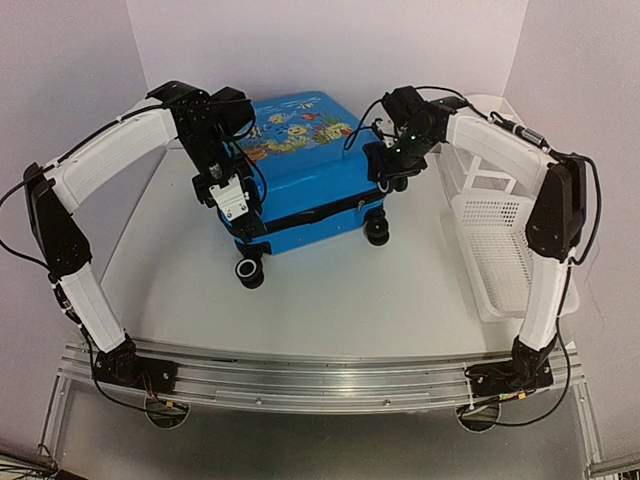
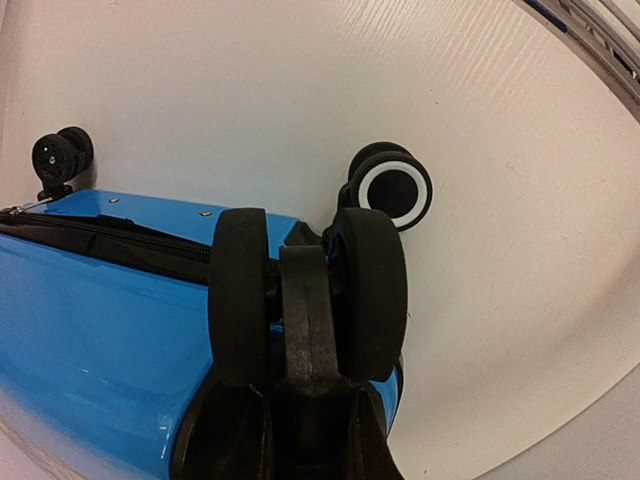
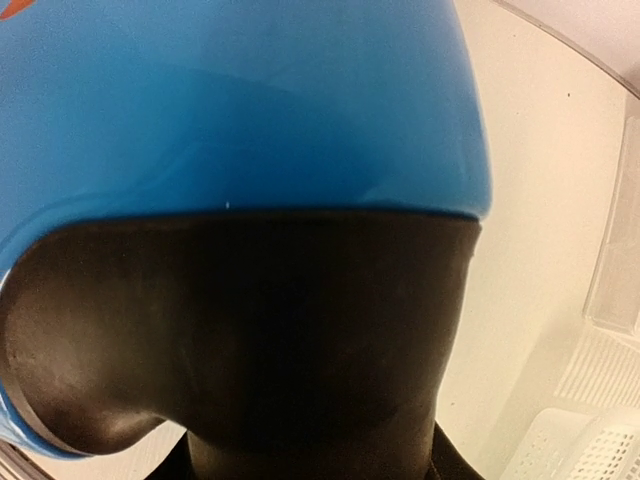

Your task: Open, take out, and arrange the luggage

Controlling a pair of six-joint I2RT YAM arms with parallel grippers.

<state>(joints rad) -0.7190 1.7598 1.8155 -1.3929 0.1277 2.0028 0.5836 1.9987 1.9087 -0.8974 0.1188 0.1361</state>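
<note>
Place: robot lab test cell.
Walls: plain white panels (image 1: 330, 45) stand behind and beside the left end effector (image 1: 240, 215) and right end effector (image 1: 392, 183).
Surface: bare white worktop (image 1: 330, 310) beneath both.
Mounting: aluminium rail (image 1: 320, 375) on their near side carries both bolted arm bases (image 1: 135, 365).

No legible text, label, brand, number or sign appears in any of the three views. The lid of the suitcase (image 1: 300, 130) bears a picture print of fish and coral, with no readable lettering.
</note>
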